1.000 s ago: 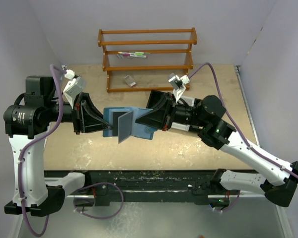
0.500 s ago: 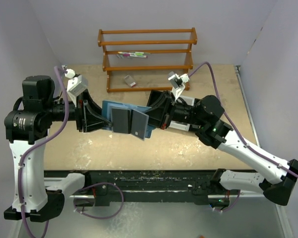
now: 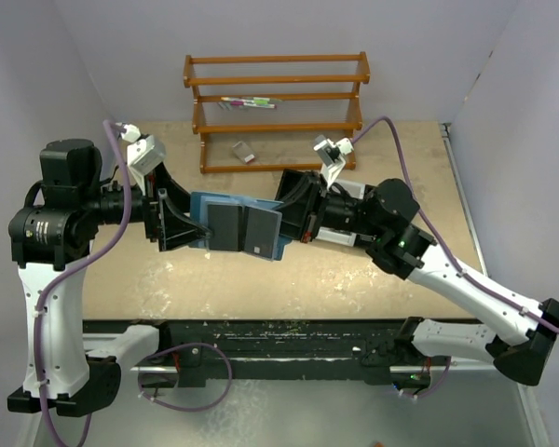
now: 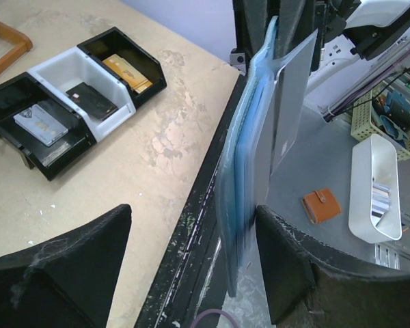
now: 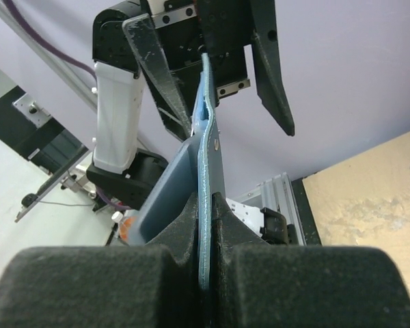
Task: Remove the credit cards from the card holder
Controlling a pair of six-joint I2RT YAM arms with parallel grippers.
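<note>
Operator: Fingers (image 4: 68, 273) of the left gripper (image 3: 188, 223) stand wide apart now, one on each side of the near edge of the card holder (image 3: 233, 199). In the left wrist view they touch nothing. A second ago they were pinched in on that end.

Observer: And the right gripper (image 5: 205, 205)?

Operator: Clenched, as before, on the opposite edge. The holder hangs in the air at the centre of the top view, between the two arms and over the table (image 3: 354, 270). That one grip carries it alone.

Observer: Where are the credit cards (image 3: 227, 229)?

Operator: Against the holder's face. The dark one lies square on the blue; a second ago the greyer one beside it hung askew, with a corner poking below the lower edge. The greyer panel (image 3: 262, 233) to its right may be a second card or a flap. The top view does not settle it.

Observer: So nothing is out yet?

Operator: None looks free. The release reads as a letting-go before a fresh grip. The left jaws probably need to close on a card's exposed edge alone, not on card and leather together, then draw it toward the left of the frame. The risk is that the soft holder, held by one edge, swings or sags under the pull.
</note>
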